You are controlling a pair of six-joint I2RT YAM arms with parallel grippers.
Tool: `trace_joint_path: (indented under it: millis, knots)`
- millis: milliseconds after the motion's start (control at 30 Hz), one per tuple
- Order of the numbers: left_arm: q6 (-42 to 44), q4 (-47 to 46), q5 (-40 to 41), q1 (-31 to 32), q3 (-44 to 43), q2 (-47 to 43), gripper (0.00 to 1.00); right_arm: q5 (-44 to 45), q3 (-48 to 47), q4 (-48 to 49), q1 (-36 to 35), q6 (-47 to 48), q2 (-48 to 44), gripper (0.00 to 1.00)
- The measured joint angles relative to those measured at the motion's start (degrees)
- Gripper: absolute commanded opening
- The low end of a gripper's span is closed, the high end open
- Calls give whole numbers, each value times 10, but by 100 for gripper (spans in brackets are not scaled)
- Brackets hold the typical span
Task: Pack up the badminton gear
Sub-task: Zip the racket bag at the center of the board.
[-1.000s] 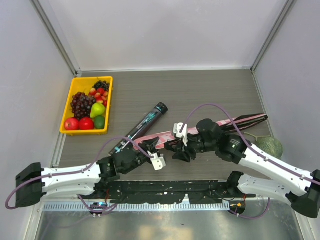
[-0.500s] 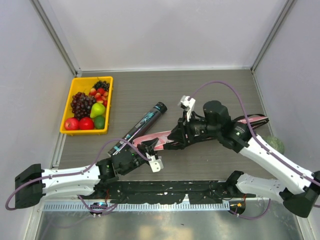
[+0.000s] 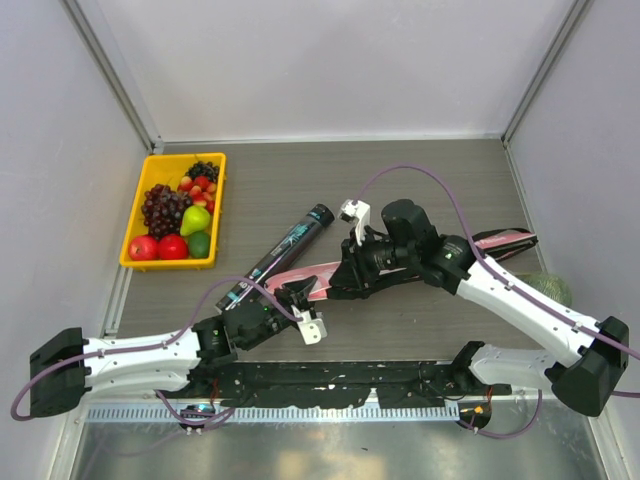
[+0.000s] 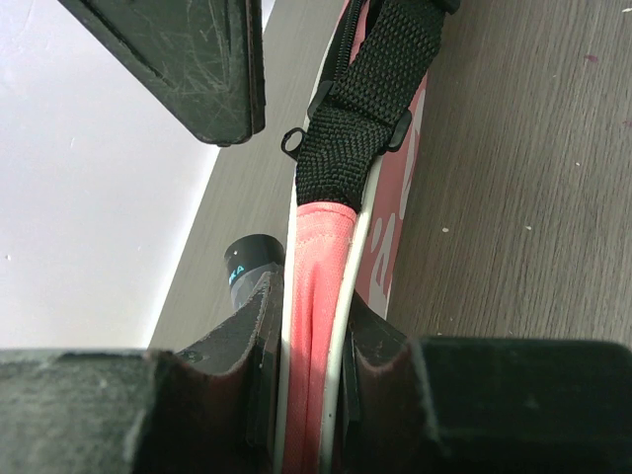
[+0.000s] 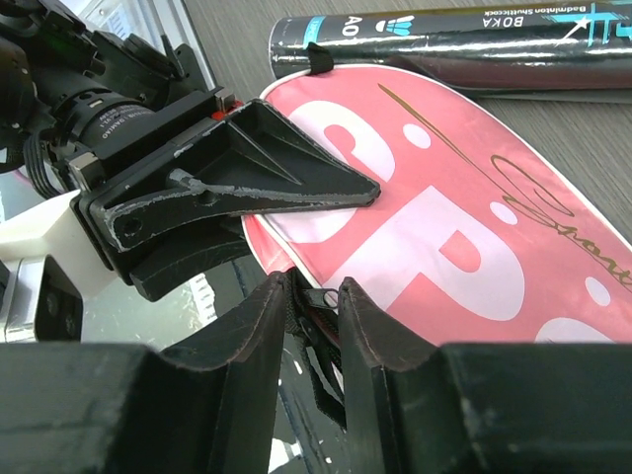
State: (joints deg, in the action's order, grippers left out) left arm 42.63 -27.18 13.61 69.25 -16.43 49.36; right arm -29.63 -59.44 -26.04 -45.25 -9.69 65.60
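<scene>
The pink SPORT bag (image 3: 400, 262) is held up on edge over the table's middle, and also shows in the right wrist view (image 5: 444, 217). My left gripper (image 3: 303, 293) is shut on its near-left rim; the left wrist view (image 4: 311, 316) shows the pink, white-piped edge (image 4: 316, 296) pinched between the jaws. My right gripper (image 3: 338, 285) is right beside it, part open around the bag's black zipper pull (image 5: 318, 298). The dark tube (image 3: 280, 255) lies diagonally just behind the bag's left end, and shows in the right wrist view (image 5: 464, 44). The rackets and the shuttlecock are out of view.
A yellow tray (image 3: 135, 215) of fruit sits at the far left. A green netted ball (image 3: 548, 290) lies by the right wall, partly behind my right arm. A black webbing strap (image 4: 360, 109) runs along the bag's edge. Walls close in left, back and right.
My right arm's wrist has risen and swung left, while its gripper stays at the bag's near-left edge beside my left gripper. My left arm and the bag have barely moved.
</scene>
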Motion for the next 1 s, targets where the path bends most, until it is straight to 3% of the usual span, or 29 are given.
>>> trace_joint_path:
  millis: [567,1000]
  knots:
    - [0,1,-3,0,0,0,0,-29,31,9,7,7,0,35]
    - [1,0,-4,0,0,4,0,-54,40,39,9,-6,0,25]
